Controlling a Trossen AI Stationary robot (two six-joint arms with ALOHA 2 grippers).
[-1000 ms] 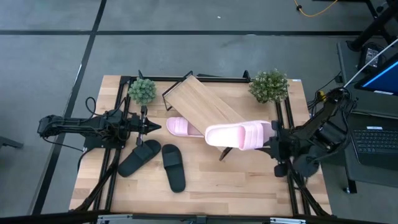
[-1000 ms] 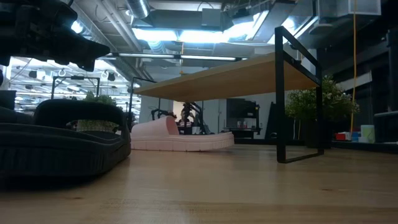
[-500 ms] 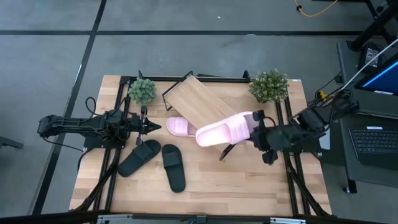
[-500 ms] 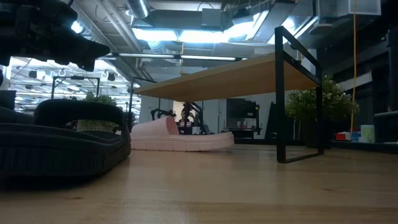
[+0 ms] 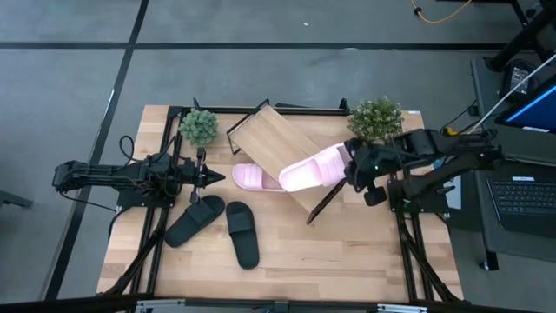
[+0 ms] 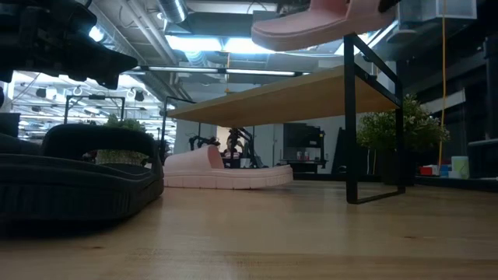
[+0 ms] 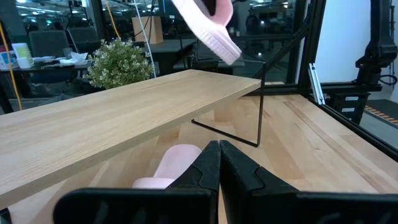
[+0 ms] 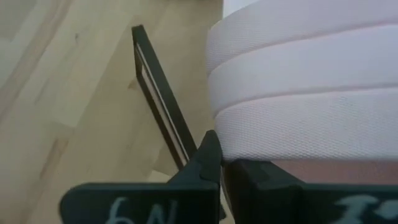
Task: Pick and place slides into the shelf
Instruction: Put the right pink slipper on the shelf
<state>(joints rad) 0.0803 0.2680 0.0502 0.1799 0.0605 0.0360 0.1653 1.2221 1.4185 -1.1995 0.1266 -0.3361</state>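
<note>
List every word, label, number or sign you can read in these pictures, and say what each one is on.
None can be read for certain.
White marks on the right gripper, which is shut on the pink slide: cut off at the picture's edge, not readable.
Laptop screen beside the table: too small to read.
Shelf, black slides, plants: no print shows.

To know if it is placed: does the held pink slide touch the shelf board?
Apart. In the low view the pink slide hangs above the shelf board, with open background visible between them.
</note>
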